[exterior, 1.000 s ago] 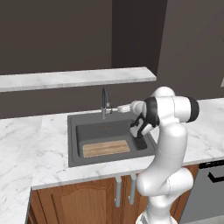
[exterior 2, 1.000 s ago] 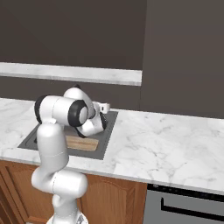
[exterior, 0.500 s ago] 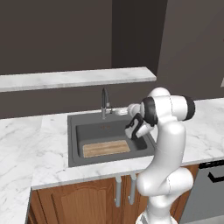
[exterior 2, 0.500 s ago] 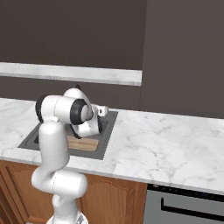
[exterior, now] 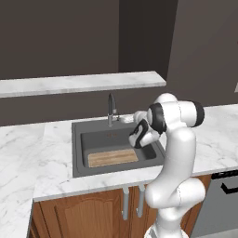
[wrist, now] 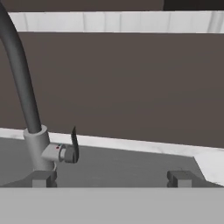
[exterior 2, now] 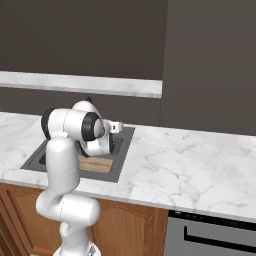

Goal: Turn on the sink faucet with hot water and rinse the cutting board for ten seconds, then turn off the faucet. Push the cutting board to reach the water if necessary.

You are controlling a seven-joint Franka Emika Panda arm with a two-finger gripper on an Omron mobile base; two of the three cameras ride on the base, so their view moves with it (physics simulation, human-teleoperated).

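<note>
White marble counter (exterior: 56, 179) holds a dark grey sink (exterior: 78, 153). Cutting board (exterior: 113, 158) lies flat in basin's front half. Faucet (exterior: 111, 109) stands at back rim, lever (wrist: 74, 144) upright. Gripper (wrist: 111, 178) w/ jaws spread wide, holding nothing, near lever.

One of each at the sink, two where things come in pairs.

There is one sink (exterior: 79, 153) set in one white marble counter (exterior: 28, 158), with one sink faucet (exterior: 111, 108) at its far rim carrying one side lever handle (wrist: 73, 146). One cutting board (exterior: 113, 157) lies in the near part of the basin. One marble shelf (exterior: 79, 82) runs along the far wall. Two wooden cabinet doors (exterior: 88, 216) sit below with two metal door handles (exterior: 132, 201). One grey appliance front (exterior 2: 215, 235) stands to the right. One gripper (wrist: 112, 178) has two fingertips (wrist: 43, 178).
</note>
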